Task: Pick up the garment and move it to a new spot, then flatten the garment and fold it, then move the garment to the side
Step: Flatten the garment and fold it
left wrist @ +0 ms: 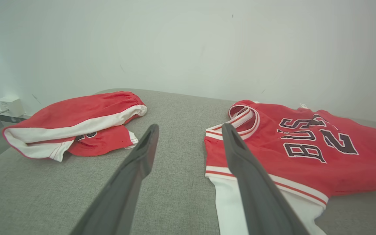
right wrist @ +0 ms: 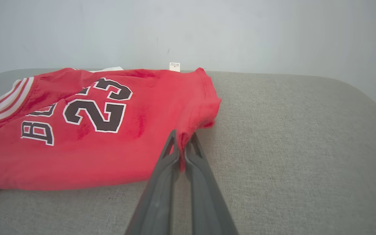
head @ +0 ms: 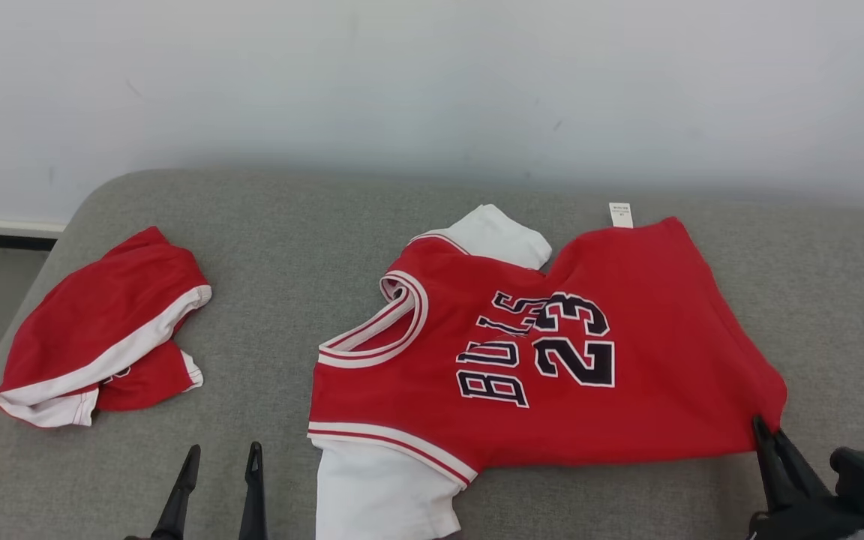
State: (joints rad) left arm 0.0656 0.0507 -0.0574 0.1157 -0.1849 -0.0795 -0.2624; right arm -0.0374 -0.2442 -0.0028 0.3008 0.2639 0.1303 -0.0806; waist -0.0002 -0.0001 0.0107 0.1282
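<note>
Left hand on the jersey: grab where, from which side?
I'd take the near shoulder corner of the jersey, where striped trim meets the white sleeve. The left hand is open just left of it, so come low from the left. The right hand pinches the hem on that same near edge.

cut off: white sleeve (head: 383, 487) — bottom edge | unreadable: label (head: 620, 214) — print too small; lettering (head: 499, 356) partly creased

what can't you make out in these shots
- Label on the jersey: print too small, head view.
- Near white sleeve: end cut off by head view's bottom edge.
- Shorts: dark print tucked under their own fold, left wrist view.
- Right gripper: how much hem it pinches is hidden by its fingers, right wrist view.
</note>
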